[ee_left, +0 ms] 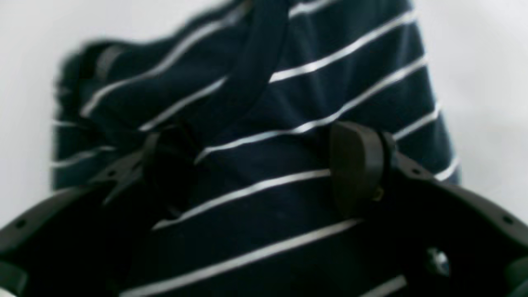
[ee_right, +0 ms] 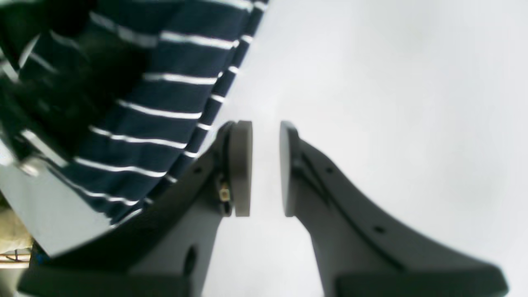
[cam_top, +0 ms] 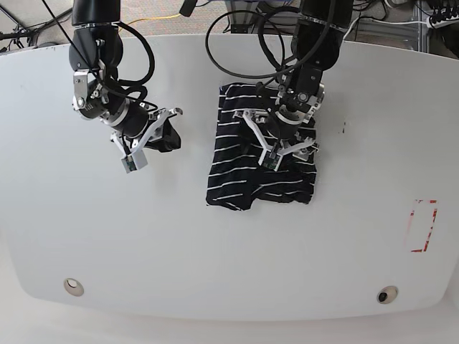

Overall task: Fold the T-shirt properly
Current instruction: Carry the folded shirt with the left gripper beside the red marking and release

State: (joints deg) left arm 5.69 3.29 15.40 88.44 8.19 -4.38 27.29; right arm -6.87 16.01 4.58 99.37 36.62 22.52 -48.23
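Note:
The T-shirt (cam_top: 240, 179), dark navy with thin white stripes, lies folded into a rough rectangle at the middle of the white table (cam_top: 143, 236). My left gripper (cam_top: 282, 138) hovers over its upper right part. In the left wrist view its fingers (ee_left: 359, 165) stand wide apart, open, with the striped T-shirt (ee_left: 264, 194) flat beneath them and a rumpled fold beyond. My right gripper (cam_top: 168, 139) is off to the left of the shirt, above bare table. In the right wrist view my right gripper (ee_right: 266, 169) has its pads a narrow gap apart with nothing between them, and the T-shirt's edge (ee_right: 165, 103) shows at the left.
A red-outlined rectangle (cam_top: 423, 226) is marked near the table's right edge. Two small round fittings (cam_top: 72, 287) (cam_top: 387, 295) sit near the front edge. Cables run along the back edge behind both arms.

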